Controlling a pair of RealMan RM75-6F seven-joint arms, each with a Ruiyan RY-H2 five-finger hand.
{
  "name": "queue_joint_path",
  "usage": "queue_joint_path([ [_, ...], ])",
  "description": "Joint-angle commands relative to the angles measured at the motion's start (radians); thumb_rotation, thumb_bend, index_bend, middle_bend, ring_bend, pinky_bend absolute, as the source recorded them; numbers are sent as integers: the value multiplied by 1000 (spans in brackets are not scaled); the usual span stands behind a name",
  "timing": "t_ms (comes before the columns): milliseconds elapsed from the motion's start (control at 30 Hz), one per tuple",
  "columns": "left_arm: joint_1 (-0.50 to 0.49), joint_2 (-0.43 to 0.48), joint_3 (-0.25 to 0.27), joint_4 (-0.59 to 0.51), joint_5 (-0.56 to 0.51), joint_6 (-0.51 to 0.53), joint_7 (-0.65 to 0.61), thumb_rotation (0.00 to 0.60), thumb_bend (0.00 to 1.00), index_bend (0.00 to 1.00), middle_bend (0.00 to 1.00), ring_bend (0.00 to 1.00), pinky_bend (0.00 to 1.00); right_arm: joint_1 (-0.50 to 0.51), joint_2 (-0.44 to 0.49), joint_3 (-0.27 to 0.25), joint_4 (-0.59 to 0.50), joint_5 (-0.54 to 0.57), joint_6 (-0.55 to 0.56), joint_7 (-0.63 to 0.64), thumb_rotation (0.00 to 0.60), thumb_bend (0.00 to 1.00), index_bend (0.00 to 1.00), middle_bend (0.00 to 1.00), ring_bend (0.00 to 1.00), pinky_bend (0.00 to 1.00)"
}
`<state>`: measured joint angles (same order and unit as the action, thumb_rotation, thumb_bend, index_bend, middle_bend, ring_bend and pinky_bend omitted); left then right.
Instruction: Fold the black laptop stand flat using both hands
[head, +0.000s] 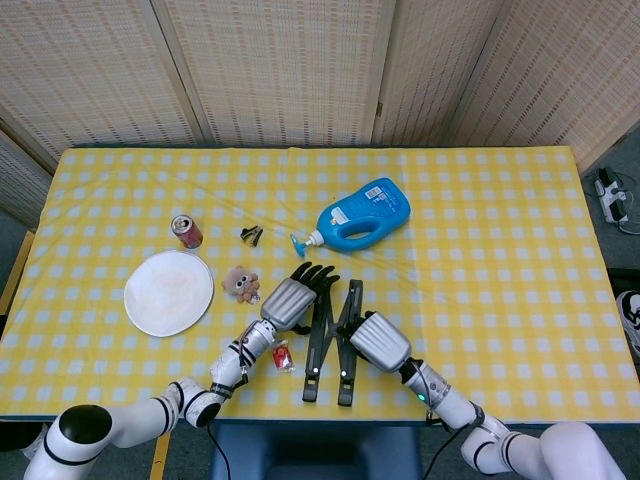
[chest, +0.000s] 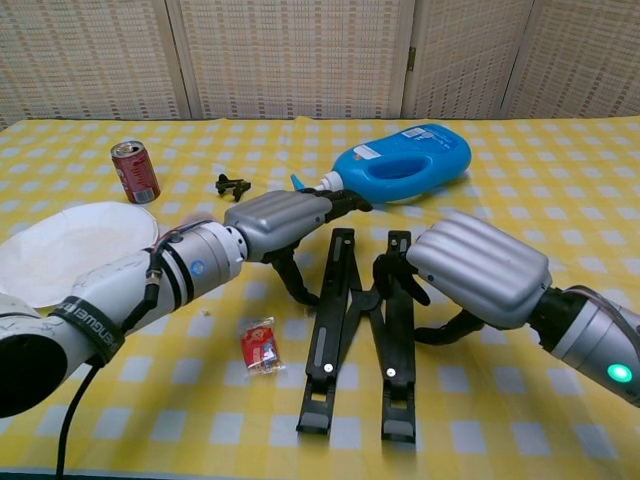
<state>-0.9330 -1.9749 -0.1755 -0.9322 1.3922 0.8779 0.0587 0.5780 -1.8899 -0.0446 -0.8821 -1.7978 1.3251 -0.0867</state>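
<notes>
- Where the yellow checked table (head: 480, 250) spreads across both views, it carries everything else, and the two arms reach in over its near edge.
- The blue detergent bottle (head: 366, 213) lies on its side beyond the hands, its nozzle pointing toward the robot's left.
- The white plate (head: 169, 292) sits well to the left, near the table's edge.
- The black laptop stand (chest: 362, 325) lies flat on the cloth between the two hands, its two long bars drawn near each other in a narrow V, closest at the far end, with the crossed links bunched between them.
- The right hand (chest: 478, 268) rests against the outer side of the stand's right bar; its dark fingers (chest: 398, 280) curl down onto that bar, though the silver back of the hand hides the grip, so I cannot tell whether they close around it or only press.
- The left hand (chest: 272, 221) lies beside the left bar, palm down, with its fingers (head: 315, 274) stretched and apart toward the bar's far end; the thumb hooks down next to the bar, and it seems to push rather than hold.
- The red can (head: 186, 231) stands upright beyond the plate.
- The small plush toy (head: 239, 282) sits just beside the plate and near the left hand.
- The red packet (chest: 259, 346) lies on the cloth just left of the stand's near end.
- The small black clip (chest: 232, 184) lies between the can and the bottle.
</notes>
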Motion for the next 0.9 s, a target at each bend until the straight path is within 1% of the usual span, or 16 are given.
queue_joint_path([
  [33,0,2,-1,-4,-3,-1,-1,600,113,0,27,0,0,6,-3,1,-5,0,-3,-8,600,195,508,697,764,755],
  [100,3,8,-2,-9,-6,1,7,600,113,0,26,0,0,7,6,-4,-17,0,-8,-12,600,195,506,693,759,754],
  [167,9,18,-5,-21,-10,11,13,600,113,0,21,0,0,7,26,-8,-43,0,-9,-12,600,195,470,662,732,751],
  [267,24,49,-11,-58,-16,32,24,600,113,0,11,0,0,11,88,-14,-119,-4,-12,-27,600,195,275,528,632,683],
  [300,30,65,-13,-80,-18,43,30,600,113,0,8,0,0,15,119,-15,-162,-3,-18,-30,600,195,209,478,589,644],
  [367,42,91,-16,-116,-18,62,40,600,113,0,5,0,0,25,172,-17,-239,1,-39,-20,600,195,131,396,502,572],
  [433,55,122,-20,-160,-20,82,51,600,113,0,3,0,0,49,241,-24,-331,12,-96,-2,600,195,82,304,416,462],
  [467,60,135,-21,-178,-21,89,55,600,113,0,2,0,0,61,271,-26,-369,21,-129,2,600,195,68,276,390,421],
  [533,71,163,-25,-218,-25,104,66,600,113,0,1,0,0,98,336,-32,-445,38,-220,-8,600,195,19,184,297,293],
  [567,75,174,-27,-235,-27,110,70,600,113,0,0,0,0,114,359,-32,-470,44,-257,-21,600,195,8,151,263,252],
  [633,84,196,-29,-268,-32,121,78,600,112,0,0,0,0,144,395,-31,-515,57,-325,-51,600,194,0,59,153,139],
  [733,94,217,-29,-301,-37,131,92,600,112,0,0,0,0,180,415,-23,-547,82,-407,-73,600,195,0,13,77,61],
  [900,107,234,-23,-326,-46,138,105,600,113,0,0,0,0,235,424,3,-566,97,-482,-91,600,195,0,0,46,20],
])
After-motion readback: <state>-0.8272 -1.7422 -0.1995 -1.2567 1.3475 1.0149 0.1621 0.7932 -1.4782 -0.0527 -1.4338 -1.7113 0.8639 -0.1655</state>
